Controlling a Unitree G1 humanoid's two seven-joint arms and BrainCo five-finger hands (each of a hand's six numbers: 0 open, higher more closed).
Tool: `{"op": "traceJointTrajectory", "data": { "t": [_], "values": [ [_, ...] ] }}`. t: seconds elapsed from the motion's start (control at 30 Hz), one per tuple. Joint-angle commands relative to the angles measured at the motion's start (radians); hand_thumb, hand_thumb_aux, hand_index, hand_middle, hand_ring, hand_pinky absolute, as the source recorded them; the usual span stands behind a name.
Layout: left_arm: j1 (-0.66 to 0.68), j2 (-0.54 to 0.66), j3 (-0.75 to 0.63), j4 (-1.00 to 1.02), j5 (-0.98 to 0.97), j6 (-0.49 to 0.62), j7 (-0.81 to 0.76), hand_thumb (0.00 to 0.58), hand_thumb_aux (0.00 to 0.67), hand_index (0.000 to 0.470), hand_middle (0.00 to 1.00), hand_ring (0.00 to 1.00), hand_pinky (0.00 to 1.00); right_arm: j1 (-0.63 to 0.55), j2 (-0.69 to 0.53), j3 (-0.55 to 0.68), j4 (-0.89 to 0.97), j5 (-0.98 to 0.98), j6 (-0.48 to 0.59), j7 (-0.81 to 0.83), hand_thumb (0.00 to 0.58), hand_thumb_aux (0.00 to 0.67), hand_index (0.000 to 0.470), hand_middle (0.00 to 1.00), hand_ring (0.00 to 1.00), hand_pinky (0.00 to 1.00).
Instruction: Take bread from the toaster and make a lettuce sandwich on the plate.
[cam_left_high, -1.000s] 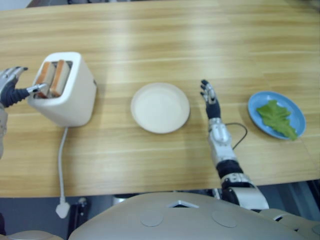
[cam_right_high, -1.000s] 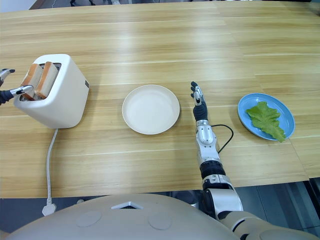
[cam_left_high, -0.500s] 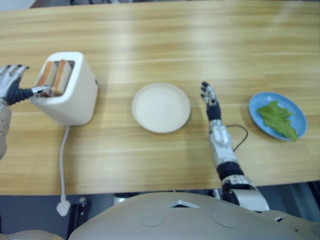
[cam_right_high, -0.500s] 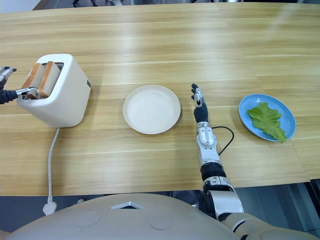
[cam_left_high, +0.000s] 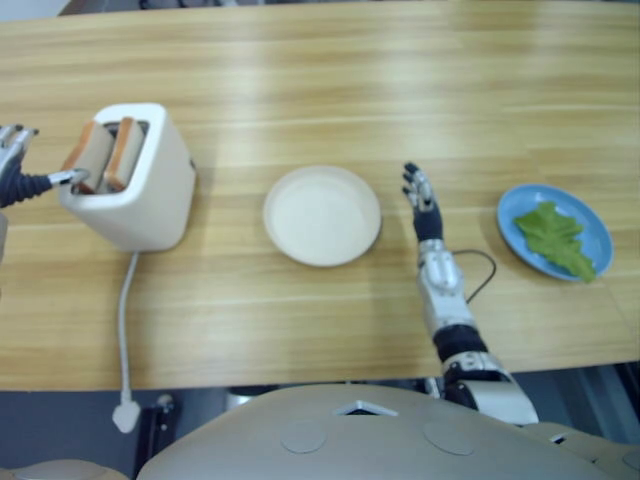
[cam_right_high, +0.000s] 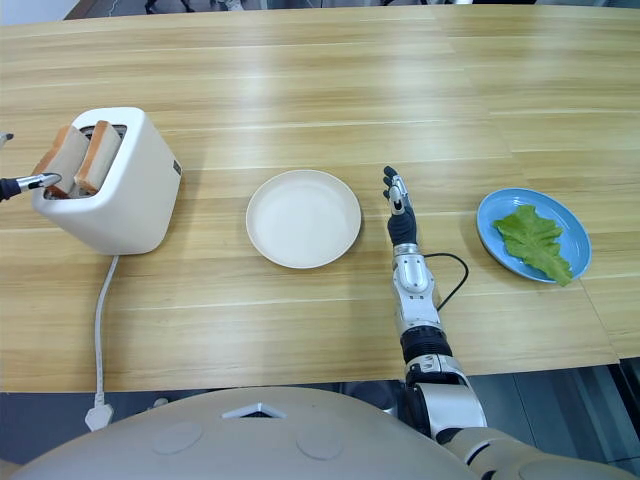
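Wooden tabletop (cam_right_high: 300, 80): fetching step in hand.
Spread fingers (cam_left_high: 55, 180) of left hand (cam_left_high: 12, 165) touch brown toasted bread slice (cam_left_high: 88, 158) in white toaster (cam_left_high: 150, 200); next: pinch, lift.

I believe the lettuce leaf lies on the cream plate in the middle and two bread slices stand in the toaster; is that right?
Not quite: the right eye view shows the lettuce leaf on the blue plate at the right, not the cream plate in the middle. Two bread slices do stand in the toaster.
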Motion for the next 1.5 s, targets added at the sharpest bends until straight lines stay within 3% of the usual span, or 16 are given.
{"op": "traceJointTrajectory", "data": {
  "t": [0.03, 0.6, 0.63, 0.67, 0.7, 0.73, 0.8, 0.87, 0.97, 1.0, 1.03, 1.07, 1.1, 1.13, 1.2, 1.5],
  "values": [
    [-0.027, -0.007, -0.050, -0.026, 0.028, 0.003, -0.009, 0.000, 0.000, 0.000, 0.00, 0.00, 0.00, 0.006, 0.003, -0.006, 0.002, 0.010, 0.018, -0.003, 0.000, 0.000, 0.000, 0.00, 0.00, 0.00],
    [-0.051, -0.032, -0.110, -0.012, 0.038, 0.012, -0.013, 0.000, 0.000, 0.000, 0.00, 0.00, 0.00, 0.015, 0.008, -0.007, 0.001, 0.009, 0.019, -0.010, 0.000, 0.000, 0.000, 0.00, 0.00, 0.00],
    [-0.051, -0.029, -0.109, -0.004, 0.039, 0.012, -0.012, 0.092, 0.055, 0.038, 0.00, 0.00, 0.00, 0.015, 0.008, -0.007, 0.001, 0.010, 0.019, -0.010, 0.000, 0.000, 0.000, 0.00, 0.00, 0.00],
    [-0.052, -0.027, -0.110, 0.002, 0.041, 0.013, -0.010, 0.092, 0.055, 0.038, 0.00, 0.00, 0.00, 0.015, 0.008, -0.007, 0.001, 0.010, 0.018, -0.010, 0.000, 0.000, 0.000, 0.00, 0.00, 0.00],
    [-0.052, -0.025, -0.110, 0.008, 0.043, 0.014, -0.008, 0.164, 0.102, 0.070, 0.00, 0.00, 0.00, 0.015, 0.008, -0.007, 0.002, 0.010, 0.018, -0.009, 0.000, 0.000, 0.000, 0.00, 0.00, 0.00],
    [-0.052, -0.023, -0.110, 0.012, 0.043, 0.014, -0.007, 0.297, 0.202, 0.139, 0.00, 0.00, 0.00, 0.015, 0.008, -0.007, 0.002, 0.011, 0.019, -0.009, 0.000, 0.000, 0.000, 0.00, 0.00, 0.00],
    [-0.052, -0.022, -0.111, 0.015, 0.043, 0.013, -0.005, 0.405, 0.302, 0.207, 0.00, 0.00, 0.00, 0.014, 0.008, -0.007, 0.003, 0.011, 0.019, -0.008, 0.000, 0.000, 0.000, 0.00, 0.00, 0.00],
    [-0.055, -0.023, -0.112, 0.016, 0.040, 0.009, -0.003, 0.405, 0.302, 0.207, 0.00, 0.00, 0.00, 0.016, 0.008, -0.007, 0.002, 0.012, 0.020, -0.009, 0.000, 0.000, 0.000, 0.00, 0.00, 0.00],
    [-0.063, -0.026, -0.117, 0.016, 0.036, -0.001, -0.001, 0.509, 0.436, 0.299, 0.00, 0.00, 0.00, 0.017, 0.009, -0.008, -0.001, 0.011, 0.021, -0.010, 0.000, 0.000, 0.000, 0.00, 0.00, 0.00],
    [-0.066, -0.028, -0.119, 0.016, 0.035, -0.003, -0.001, 0.509, 0.436, 0.299, 0.00, 0.00, 0.00, 0.017, 0.009, -0.008, 0.000, 0.011, 0.021, -0.010, 0.000, 0.000, 0.000, 0.00, 0.00, 0.00],
    [-0.067, -0.029, -0.121, 0.015, 0.035, -0.007, 0.001, 0.559, 0.544, 0.373, 0.00, 0.00, 0.00, 0.017, 0.009, -0.008, 0.000, 0.011, 0.021, -0.010, 0.000, 0.000, 0.000, 0.00, 0.00, 0.00],
    [-0.070, -0.031, -0.121, 0.013, 0.033, -0.012, 0.008, 0.559, 0.544, 0.373, 0.00, 0.00, 0.00, 0.016, 0.009, -0.008, 0.000, 0.011, 0.022, -0.010, 0.000, 0.000, 0.000, 0.00, 0.00, 0.00],
    [-0.071, -0.034, -0.118, 0.004, 0.031, -0.015, 0.016, 0.577, 0.625, 0.429, 0.28, 0.28, 0.28, 0.015, 0.008, -0.008, 0.002, 0.011, 0.022, -0.010, 0.000, 0.000, 0.000, 0.00, 0.00, 0.00],
    [-0.072, -0.036, -0.113, -0.009, 0.028, -0.021, 0.027, 0.577, 0.625, 0.429, 0.28, 0.28, 0.28, 0.014, 0.008, -0.009, 0.006, 0.012, 0.022, -0.010, 0.000, 0.000, 0.000, 0.00, 0.00, 0.00],
    [-0.073, -0.037, -0.107, -0.028, 0.023, -0.028, 0.039, 0.580, 0.670, 0.460, 0.94, 0.94, 0.94, 0.013, 0.007, -0.009, 0.011, 0.012, 0.022, -0.009, 0.000, 0.000, 0.000, 0.00, 0.00, 0.00],
    [-0.070, -0.104, -0.006, -0.112, -0.186, -0.126, 0.036, 0.580, 0.670, 0.460, 1.00, 1.00, 1.00, 0.012, 0.007, -0.011, 0.020, 0.012, 0.026, -0.011, 0.000, 0.000, 0.000, 0.00, 0.00, 0.00]
  ]
}}
